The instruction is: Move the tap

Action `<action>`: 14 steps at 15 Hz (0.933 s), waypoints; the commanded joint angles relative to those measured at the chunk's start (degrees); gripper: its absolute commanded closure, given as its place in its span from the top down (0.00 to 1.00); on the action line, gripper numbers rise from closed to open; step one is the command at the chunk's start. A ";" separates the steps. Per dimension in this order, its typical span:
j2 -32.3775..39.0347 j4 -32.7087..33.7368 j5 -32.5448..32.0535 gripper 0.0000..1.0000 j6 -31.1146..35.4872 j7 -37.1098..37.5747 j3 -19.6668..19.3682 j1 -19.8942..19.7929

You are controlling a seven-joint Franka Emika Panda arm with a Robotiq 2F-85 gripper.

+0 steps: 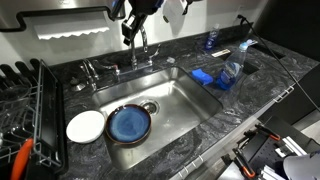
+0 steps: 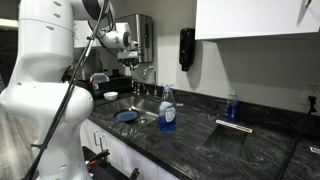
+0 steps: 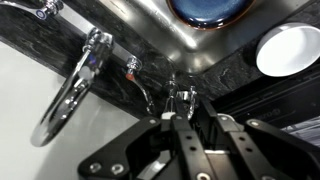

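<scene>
The tap [image 1: 143, 47] is a tall chrome gooseneck at the back edge of the steel sink [image 1: 185, 100]. It also shows in an exterior view [image 2: 149, 73] and at the left of the wrist view [image 3: 72, 95]. My gripper [image 1: 130, 30] hangs close beside the top of the spout, a little to its left in that view. In the wrist view its fingers [image 3: 178, 118] lie close together, with the spout off to their side and not between them. A short chrome side handle [image 3: 181, 96] shows beyond the fingertips.
A blue plate [image 1: 129, 123] lies in the sink and a white bowl [image 1: 85, 126] on the counter beside it. A blue sponge [image 1: 205, 77], a plastic bottle [image 1: 232, 70] and a blue soap bottle [image 2: 167, 110] stand on the dark counter. A dish rack [image 1: 30, 110] stands beside the sink.
</scene>
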 commanded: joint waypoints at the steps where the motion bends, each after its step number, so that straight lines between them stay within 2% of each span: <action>1: 2.05 3.38 -1.12 0.06 -1.85 1.34 0.87 1.09; 2: 2.08 3.47 -0.97 0.48 -1.89 1.27 0.99 1.32; 4: 1.16 3.05 -0.67 0.54 -3.02 0.84 1.15 1.34; 10: -3.25 -0.41 -0.29 0.97 -8.19 1.95 0.30 -0.09; 14: -4.91 -1.55 -0.79 1.00 -10.08 2.43 -0.53 -1.12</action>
